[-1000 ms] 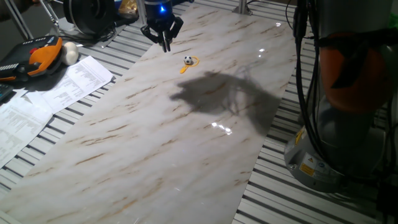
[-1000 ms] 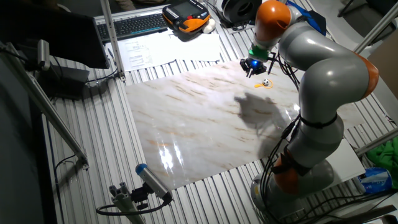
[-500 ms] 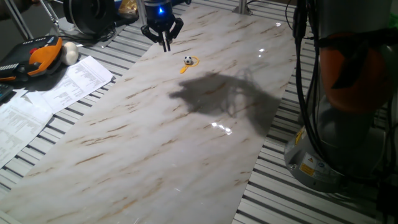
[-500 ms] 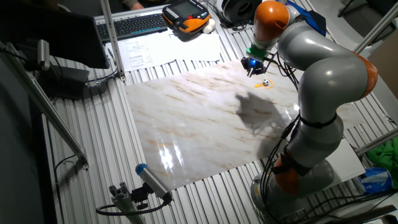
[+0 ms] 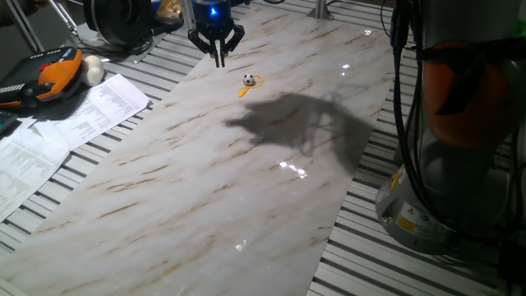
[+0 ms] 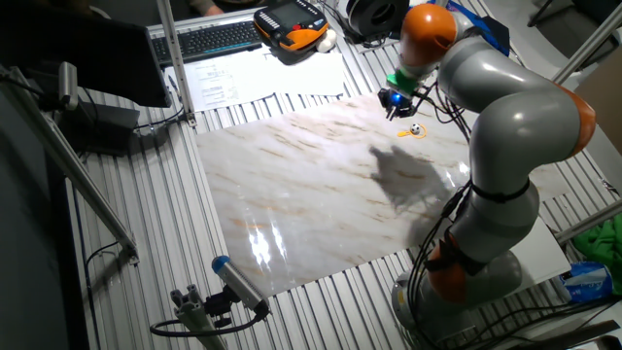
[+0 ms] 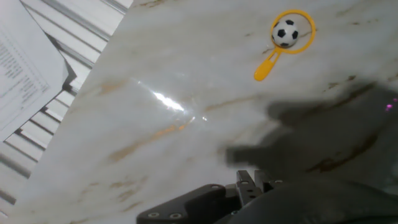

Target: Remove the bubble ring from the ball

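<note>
The ball (image 5: 248,80) is tiny, white with dark spots, and sits on the marble board inside the orange-yellow bubble ring (image 5: 256,84), which lies flat around it with its handle stub pointing toward the near left. Both also show in the other fixed view, the ball (image 6: 415,128) just right of the hand, and in the hand view, where the ball (image 7: 285,32) rests inside the ring (image 7: 267,67) at the top right. My gripper (image 5: 219,59) hangs above the board to the left of them, apart from both, fingers together and empty. In the hand view the fingertips (image 7: 244,180) show at the bottom edge.
Papers (image 5: 74,115) lie off the board's left edge, with an orange-black pendant (image 5: 49,76) and a plain cream ball (image 5: 92,71) behind them. The robot's base (image 5: 460,123) stands at the right. A keyboard (image 6: 209,39) lies at the back. The arm's shadow (image 5: 296,123) falls mid-board.
My gripper has drifted slightly sideways. The ball and the ring have not moved.
</note>
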`<state>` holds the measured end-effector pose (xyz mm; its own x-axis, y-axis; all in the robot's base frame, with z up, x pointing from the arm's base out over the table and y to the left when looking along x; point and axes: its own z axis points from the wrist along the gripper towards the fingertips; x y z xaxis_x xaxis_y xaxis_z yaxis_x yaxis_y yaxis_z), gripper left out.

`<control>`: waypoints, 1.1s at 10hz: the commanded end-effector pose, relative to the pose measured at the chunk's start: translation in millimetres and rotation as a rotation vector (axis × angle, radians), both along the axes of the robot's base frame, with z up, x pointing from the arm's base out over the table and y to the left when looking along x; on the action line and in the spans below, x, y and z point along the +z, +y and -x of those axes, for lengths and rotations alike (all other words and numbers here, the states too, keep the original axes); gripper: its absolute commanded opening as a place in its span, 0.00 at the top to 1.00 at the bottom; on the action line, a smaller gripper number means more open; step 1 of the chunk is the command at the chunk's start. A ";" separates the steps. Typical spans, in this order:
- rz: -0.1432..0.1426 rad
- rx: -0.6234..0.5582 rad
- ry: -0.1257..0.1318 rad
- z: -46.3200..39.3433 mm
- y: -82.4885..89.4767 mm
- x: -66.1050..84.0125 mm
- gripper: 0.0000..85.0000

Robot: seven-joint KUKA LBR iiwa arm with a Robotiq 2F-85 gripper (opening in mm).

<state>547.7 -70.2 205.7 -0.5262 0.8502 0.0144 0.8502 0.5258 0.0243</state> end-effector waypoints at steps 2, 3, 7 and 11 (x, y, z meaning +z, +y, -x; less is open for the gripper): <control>0.021 -0.101 0.005 0.0 0.0 -0.1 0.80; 0.014 -0.117 -0.022 0.0 0.0 -0.1 0.80; 0.055 -0.129 -0.029 0.2 0.1 -0.8 0.60; 0.080 -0.173 -0.007 -3.6 -10.5 -7.6 0.60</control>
<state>551.7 -82.2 197.1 -0.3687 0.9276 -0.0609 0.9293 0.3692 -0.0031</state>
